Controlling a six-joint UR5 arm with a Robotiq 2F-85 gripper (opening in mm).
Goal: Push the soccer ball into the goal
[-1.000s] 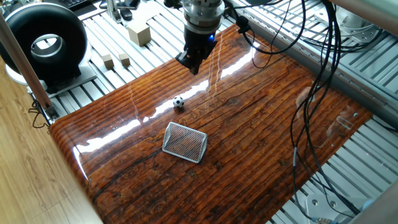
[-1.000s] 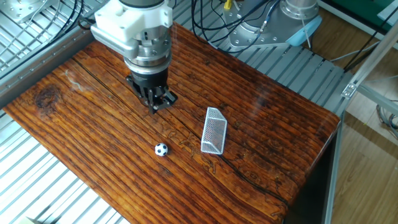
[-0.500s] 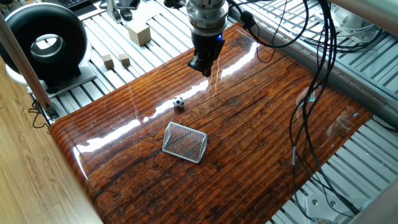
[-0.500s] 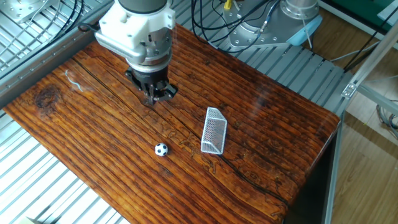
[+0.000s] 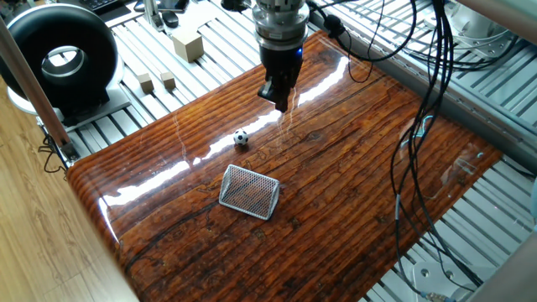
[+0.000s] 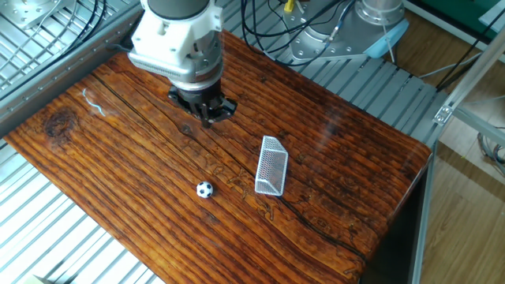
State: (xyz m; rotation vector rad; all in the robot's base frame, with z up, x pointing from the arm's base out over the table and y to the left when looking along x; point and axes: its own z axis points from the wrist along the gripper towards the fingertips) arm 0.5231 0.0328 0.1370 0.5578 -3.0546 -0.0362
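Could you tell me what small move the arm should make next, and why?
Probably lower the gripper behind the soccer ball, on the side away from the goal: it hangs apart from the ball, which sits untouched short of the goal.

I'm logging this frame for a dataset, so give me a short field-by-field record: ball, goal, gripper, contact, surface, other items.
ball: soccer ball, resting on the board, apart from the goal
goal: wire-mesh goal, nearer the board's front edge than the ball
gripper: gripper, fingers close together, holding nothing, above the board beyond the ball
contact: none between gripper and ball
surface: glossy wooden board
other items: black ring-shaped device; wooden cubes beside it
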